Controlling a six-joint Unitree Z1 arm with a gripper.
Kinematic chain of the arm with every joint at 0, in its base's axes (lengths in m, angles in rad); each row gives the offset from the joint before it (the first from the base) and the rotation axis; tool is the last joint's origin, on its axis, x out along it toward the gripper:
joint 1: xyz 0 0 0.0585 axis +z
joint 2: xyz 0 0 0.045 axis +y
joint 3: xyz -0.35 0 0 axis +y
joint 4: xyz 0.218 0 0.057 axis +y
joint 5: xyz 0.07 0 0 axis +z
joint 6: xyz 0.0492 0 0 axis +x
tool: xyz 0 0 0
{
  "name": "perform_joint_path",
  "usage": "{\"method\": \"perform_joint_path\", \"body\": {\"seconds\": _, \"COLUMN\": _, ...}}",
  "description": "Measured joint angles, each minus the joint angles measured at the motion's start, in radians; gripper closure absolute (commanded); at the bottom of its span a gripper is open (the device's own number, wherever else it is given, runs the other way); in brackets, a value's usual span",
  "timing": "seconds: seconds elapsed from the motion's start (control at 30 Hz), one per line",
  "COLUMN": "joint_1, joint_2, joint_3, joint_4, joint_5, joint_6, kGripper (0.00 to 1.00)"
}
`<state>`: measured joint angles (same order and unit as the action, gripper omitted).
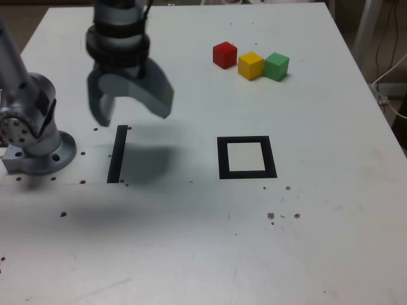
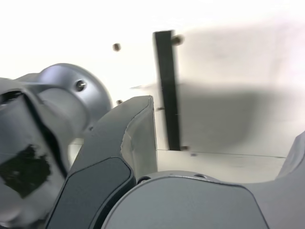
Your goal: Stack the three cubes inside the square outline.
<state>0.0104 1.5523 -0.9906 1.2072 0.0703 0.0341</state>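
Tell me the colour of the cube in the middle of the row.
Yellow cube; clearest in the exterior view.

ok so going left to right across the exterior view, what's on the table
arm base → black strip → red cube → yellow cube → green cube. The open gripper hangs above the strip; the square outline spans the cubes' columns, nearer the camera.

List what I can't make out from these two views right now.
- Cubes and square outline: outside the wrist view, which shows the black strip.
- Gripper: the wrist view's edge cuts off one of its fingers.
- Arm base: cropped by the exterior view's left edge.
- Table specks: too small to identify.
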Motion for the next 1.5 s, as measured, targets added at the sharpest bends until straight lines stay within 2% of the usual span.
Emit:
{"method": "perform_joint_path", "body": {"seconds": 0.2, "joint_1": 0.069, "joint_2": 0.034, "joint_3": -0.109, "joint_4": 0.019, "joint_5": 0.019, "joint_6": 0.0, "kGripper": 0.01}}
{"method": "perform_joint_path", "body": {"seconds": 0.4, "joint_1": 0.201, "joint_2": 0.102, "joint_3": -0.203, "joint_4": 0.049, "joint_5": 0.044, "joint_6": 0.029, "kGripper": 0.01}}
{"method": "perform_joint_path", "body": {"seconds": 0.93, "joint_1": 0.442, "joint_2": 0.334, "joint_3": -0.472, "joint_4": 0.087, "joint_5": 0.054, "joint_6": 0.08, "kGripper": 0.01}}
{"method": "perform_joint_path", "body": {"seconds": 1.5, "joint_1": 0.57, "joint_2": 0.575, "joint_3": -0.739, "joint_4": 0.136, "joint_5": 0.056, "joint_6": 0.128, "kGripper": 0.01}}
